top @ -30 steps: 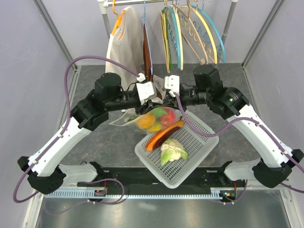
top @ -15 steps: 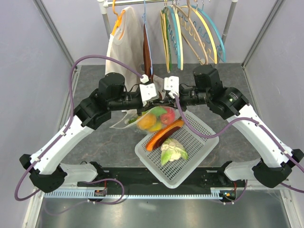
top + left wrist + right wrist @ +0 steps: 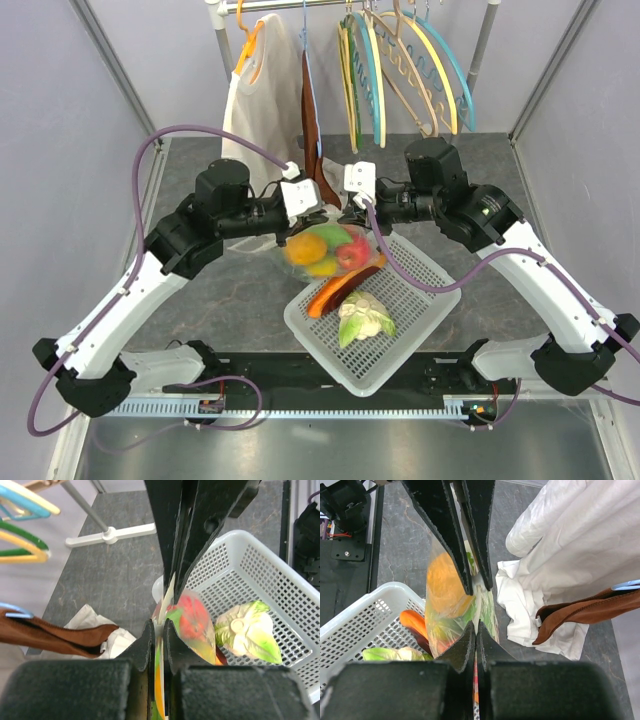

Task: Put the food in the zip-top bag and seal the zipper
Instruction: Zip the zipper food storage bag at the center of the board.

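Note:
The clear zip-top bag (image 3: 325, 249) hangs in the air between my two grippers, filled with red, green, yellow and orange toy food. My left gripper (image 3: 318, 210) is shut on the bag's top edge; in the left wrist view (image 3: 159, 625) the zipper strip sits pinched between its pads. My right gripper (image 3: 345, 208) is shut on the same edge, seen in the right wrist view (image 3: 476, 625). The two grippers face each other, almost touching. A cauliflower (image 3: 363, 318) and a long orange piece (image 3: 345, 285) lie in the white lattice basket (image 3: 420, 300) below.
A white garment (image 3: 570, 545) and a brown one (image 3: 585, 612) hang behind the bag from a rack with several coloured hangers (image 3: 400, 70). A rack foot (image 3: 112, 534) rests on the grey floor. Grey walls stand at both sides.
The left arm has drawn back to the left along the bag's top edge. The bag has swung slightly. The right arm has barely moved.

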Tool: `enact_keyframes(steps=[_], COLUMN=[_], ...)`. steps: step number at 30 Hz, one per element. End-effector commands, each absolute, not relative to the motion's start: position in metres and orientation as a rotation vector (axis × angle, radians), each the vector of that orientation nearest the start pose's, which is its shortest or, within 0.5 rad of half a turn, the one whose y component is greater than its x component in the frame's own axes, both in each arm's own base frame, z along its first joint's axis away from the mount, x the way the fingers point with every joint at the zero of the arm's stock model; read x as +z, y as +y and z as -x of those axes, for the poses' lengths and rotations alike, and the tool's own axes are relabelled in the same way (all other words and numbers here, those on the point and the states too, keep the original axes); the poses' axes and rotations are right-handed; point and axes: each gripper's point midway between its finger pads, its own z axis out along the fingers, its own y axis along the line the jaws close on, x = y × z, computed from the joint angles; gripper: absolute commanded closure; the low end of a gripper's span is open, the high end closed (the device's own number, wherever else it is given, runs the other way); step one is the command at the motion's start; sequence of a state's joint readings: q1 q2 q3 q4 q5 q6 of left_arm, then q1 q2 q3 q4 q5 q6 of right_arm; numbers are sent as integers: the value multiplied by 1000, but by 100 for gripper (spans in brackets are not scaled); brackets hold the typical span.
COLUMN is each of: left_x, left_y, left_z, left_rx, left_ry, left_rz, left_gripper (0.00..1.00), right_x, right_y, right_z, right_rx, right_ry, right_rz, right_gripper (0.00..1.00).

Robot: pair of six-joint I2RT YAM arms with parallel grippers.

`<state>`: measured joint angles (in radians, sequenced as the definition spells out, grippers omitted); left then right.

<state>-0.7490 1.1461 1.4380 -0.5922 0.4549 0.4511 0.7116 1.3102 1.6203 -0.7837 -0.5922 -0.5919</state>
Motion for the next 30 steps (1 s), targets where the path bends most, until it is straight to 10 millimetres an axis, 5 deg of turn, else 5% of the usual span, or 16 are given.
enact_keyframes(steps=[1, 30], left_x=[350, 282], left_y=[-253, -157], left_z=[-223, -231], left_rx=[-515, -299], left_ry=[1463, 1767], left_rz=[-1314, -1194], left_gripper=[98, 98], right_x=[403, 420], right_y=[290, 282], right_z=[-209, -237], right_rx=[669, 528], right_ry=[1227, 1263], right_rz=[1466, 1347], right_gripper=[100, 100])
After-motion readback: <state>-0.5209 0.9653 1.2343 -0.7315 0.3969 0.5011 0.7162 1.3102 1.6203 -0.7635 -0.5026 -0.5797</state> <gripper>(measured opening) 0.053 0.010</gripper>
